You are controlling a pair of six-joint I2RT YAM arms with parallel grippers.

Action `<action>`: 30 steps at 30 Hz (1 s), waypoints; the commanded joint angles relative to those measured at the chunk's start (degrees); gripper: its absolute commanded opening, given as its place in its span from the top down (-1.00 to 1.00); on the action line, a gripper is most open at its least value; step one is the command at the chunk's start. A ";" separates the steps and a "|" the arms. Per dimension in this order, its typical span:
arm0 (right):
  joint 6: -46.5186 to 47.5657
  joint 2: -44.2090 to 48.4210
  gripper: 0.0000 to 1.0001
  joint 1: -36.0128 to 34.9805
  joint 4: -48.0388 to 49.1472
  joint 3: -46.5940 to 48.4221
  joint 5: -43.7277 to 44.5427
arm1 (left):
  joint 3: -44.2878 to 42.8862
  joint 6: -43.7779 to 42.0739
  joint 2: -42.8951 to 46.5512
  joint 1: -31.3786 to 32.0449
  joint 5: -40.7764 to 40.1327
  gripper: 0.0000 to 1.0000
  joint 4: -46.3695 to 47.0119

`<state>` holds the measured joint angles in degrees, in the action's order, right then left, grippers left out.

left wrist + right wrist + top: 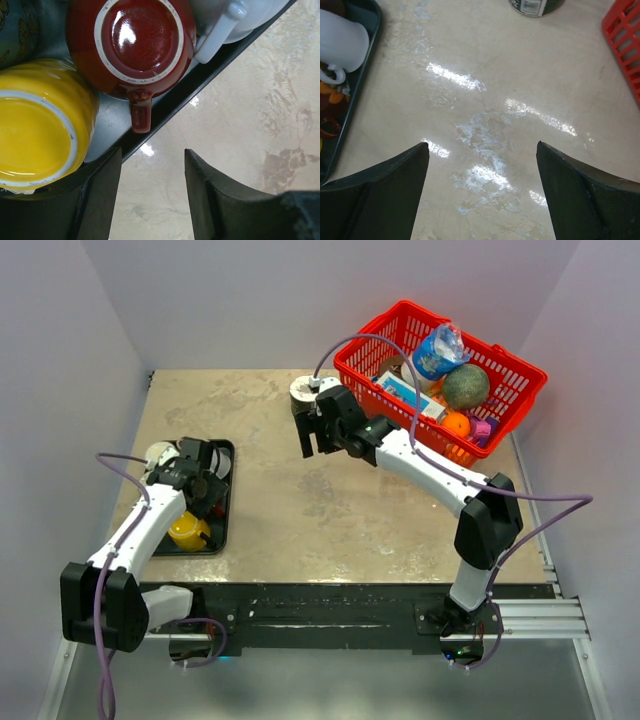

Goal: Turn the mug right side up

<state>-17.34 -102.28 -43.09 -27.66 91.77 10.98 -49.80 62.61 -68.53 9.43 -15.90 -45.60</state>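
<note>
A dark red mug point(145, 40) stands upside down on the black tray point(170, 107), its glazed base up and its handle point(141, 112) pointing toward my left gripper point(153, 150). That gripper hovers over the tray's right rim, open about halfway, with only bare table between its fingers. A yellow mug point(35, 130) sits beside the left finger, its pale ringed base facing the camera. In the top view the left gripper point(205, 490) covers the red mug. My right gripper point(482, 144) is wide open and empty above mid-table.
A white mug point(235, 15) and a blue patterned mug point(15, 30) share the tray point(225, 502). A tin can point(303, 392) stands behind the right gripper point(318, 445). A red basket point(440, 370) of groceries fills the back right corner. White walls enclose the table.
</note>
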 commanded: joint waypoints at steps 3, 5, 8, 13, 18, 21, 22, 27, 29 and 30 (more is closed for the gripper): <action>-2.25 3.49 -0.80 1.95 -0.90 -0.97 0.18 | 1.54 -1.42 -1.95 0.32 -5.54 -0.13 4.19; -2.43 3.49 -0.79 2.22 -0.99 -1.33 -0.17 | 1.64 -2.66 -3.70 0.32 -6.33 -0.13 4.73; -2.78 3.49 -0.79 2.57 -1.17 -1.76 -0.52 | 1.11 -5.48 -6.60 0.32 -7.12 -0.12 5.09; -2.61 3.75 -0.79 3.19 -1.08 -3.00 -2.81 | 0.58 -7.41 -8.90 0.32 -7.39 -0.11 6.05; -2.70 3.84 -0.78 3.80 -1.34 -3.35 -2.90 | 0.58 -7.41 -9.95 0.32 -8.00 -0.12 6.58; -2.87 3.67 -0.78 3.98 -1.26 -3.35 -2.81 | 0.67 -7.24 -10.66 0.32 -8.01 -0.13 7.02; -2.87 3.58 -0.78 3.98 -1.34 -3.35 -2.81 | 0.67 -7.15 -10.83 0.32 -8.18 -0.12 7.11; -2.87 3.40 -0.77 4.07 -1.52 -3.09 -2.55 | 1.81 -5.40 -10.66 0.24 -8.36 -0.07 8.16; -2.70 3.14 -0.77 4.15 -1.52 -2.91 -2.37 | 2.16 -4.34 -10.31 0.15 -8.44 -0.02 8.25; -2.61 2.96 -0.77 4.33 -1.95 -2.30 -2.20 | 2.25 -2.95 -10.22 0.15 -8.53 -0.02 8.08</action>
<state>-19.49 -101.91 -39.24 -29.56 88.55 7.99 -48.31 56.45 -79.26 9.52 -21.67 -39.29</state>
